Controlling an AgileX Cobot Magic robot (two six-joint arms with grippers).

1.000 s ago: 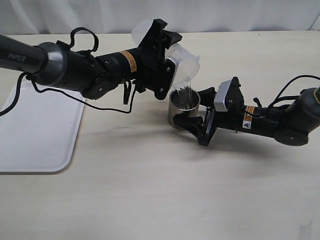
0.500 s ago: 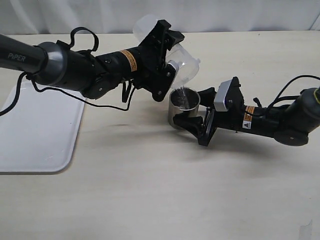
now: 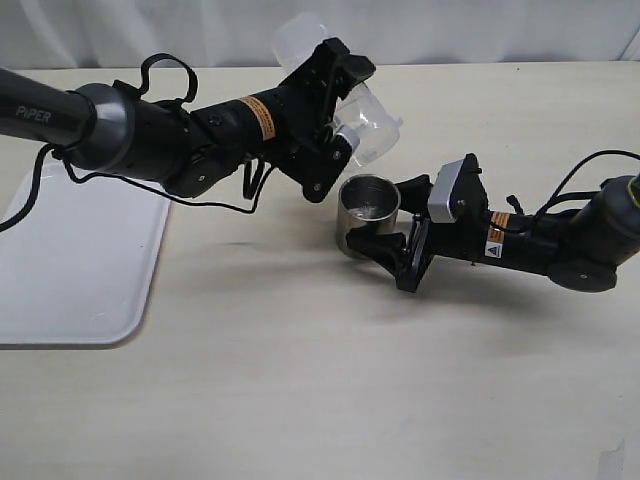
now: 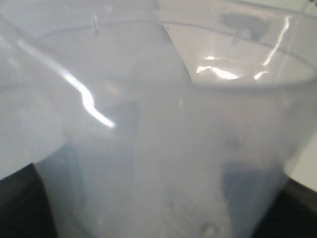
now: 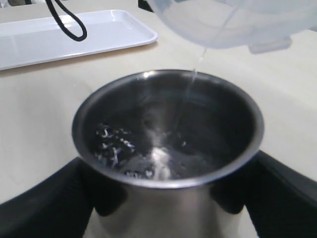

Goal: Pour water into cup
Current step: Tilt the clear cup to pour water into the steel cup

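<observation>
The brushed-steel cup point(image 3: 356, 226) stands upright on the table with my right gripper point(image 3: 380, 222) shut on its sides. In the right wrist view the black fingers point(image 5: 47, 203) press both walls of the cup point(image 5: 148, 215), and water point(image 5: 148, 161) lies rippling in its bottom. A thin trickle point(image 5: 190, 87) falls from the spout above it. My left gripper point(image 3: 335, 115) is shut on a translucent plastic beaker point(image 3: 368, 122), held tilted above and behind the cup. The beaker point(image 4: 163, 148) fills the left wrist view, and the fingers show only as dark shapes beside it.
A white tray point(image 3: 80, 260) lies at the table's left, also seen behind the cup as the tray point(image 5: 74, 34). A black cable point(image 3: 160, 185) hangs from the left arm over the tray's edge. The right arm point(image 3: 560, 245) lies low over the table at right.
The left gripper has tipped the beaker further over and lifted its spout away from the cup. The wide stream has thinned to a trickle. The right gripper and cup have not moved.
</observation>
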